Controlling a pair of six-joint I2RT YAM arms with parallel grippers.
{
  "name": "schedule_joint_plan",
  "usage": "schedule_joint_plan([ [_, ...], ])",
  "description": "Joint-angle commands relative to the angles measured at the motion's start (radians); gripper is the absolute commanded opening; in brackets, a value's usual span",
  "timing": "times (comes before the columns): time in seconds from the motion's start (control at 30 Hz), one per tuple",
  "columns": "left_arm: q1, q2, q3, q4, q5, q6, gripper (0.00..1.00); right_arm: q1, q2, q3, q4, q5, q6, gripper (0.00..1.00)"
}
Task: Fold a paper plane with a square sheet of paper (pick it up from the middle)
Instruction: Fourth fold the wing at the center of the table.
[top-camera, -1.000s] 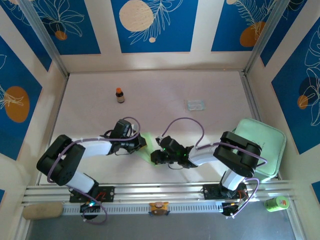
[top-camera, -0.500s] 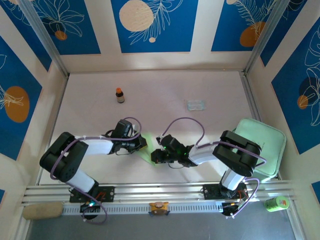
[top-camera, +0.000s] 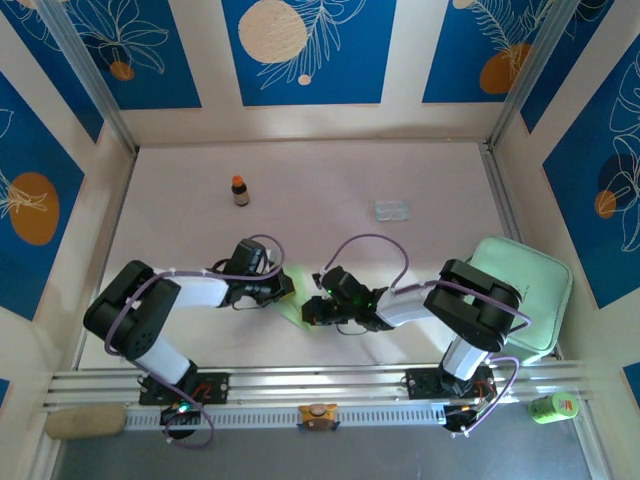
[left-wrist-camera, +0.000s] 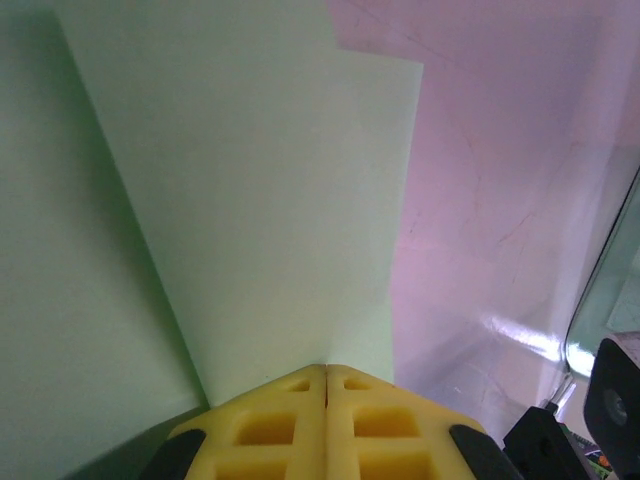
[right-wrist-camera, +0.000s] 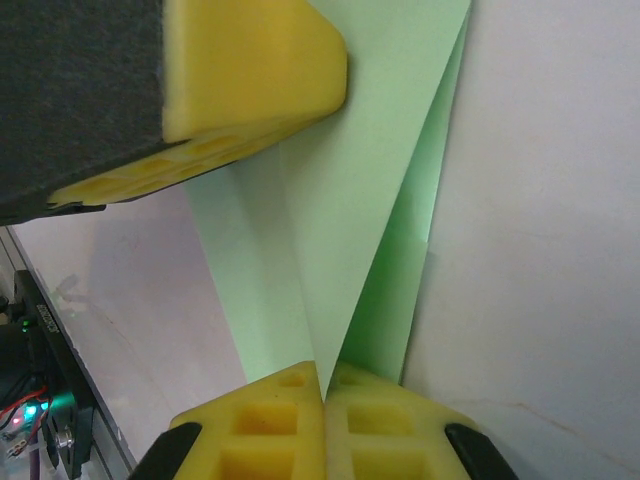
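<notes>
**A:** Left hand (left-wrist-camera: 326, 372) first. Its two yellow fingers are pressed flat together, and the pale green sheet of paper (left-wrist-camera: 250, 200) runs straight up out of the seam between them. That's a firm pinch on the paper.

**B:** Same story on the other side. The right hand (right-wrist-camera: 322, 375) is clamped on a folded edge of the sheet (two layers fan out from the pinch, a lighter flap over a darker green one).

**A:** And in the right wrist view one yellow finger of the left hand sits over the sheet's far end, up at the top left.

**B:** From above, the two hands meet almost nose to nose. They're near the front of the bench (top-camera: 400, 170), a little left of centre, with the sheet showing as a thin green sliver between them.

**A:** Is it lying flat or lifted?

**B:** Can't tell from here. One part seems to rest against the pale pink surface.

**A:** Moving outward, a small brown bottle (top-camera: 240, 190) with an orange cap stands upright at the far left, well apart from the action.

**B:** A clear packet (top-camera: 391, 210) lies flat toward the far right. A mint green tray (top-camera: 520, 295) sits at the right edge, just beside the right arm.
</notes>
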Motion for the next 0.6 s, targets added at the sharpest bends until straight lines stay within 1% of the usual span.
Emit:
schedule_joint_plan([
  [0.0,0.0,0.021,0.015,-0.009,0.004,0.03,0.03,0.006,0.048,0.008,-0.064,-0.019,0.014,0.06],
  [0.23,-0.001,0.036,0.023,-0.045,0.001,0.049,0.02,0.003,0.034,0.022,-0.088,-0.031,0.017,0.07],
  [0.37,-0.001,0.039,0.017,-0.042,-0.001,0.049,0.02,-0.002,0.009,0.033,-0.119,-0.058,0.021,0.1],
  [0.57,-0.001,0.042,0.016,-0.039,0.002,0.049,0.02,-0.013,-0.013,0.036,-0.148,-0.102,0.027,0.11],
])
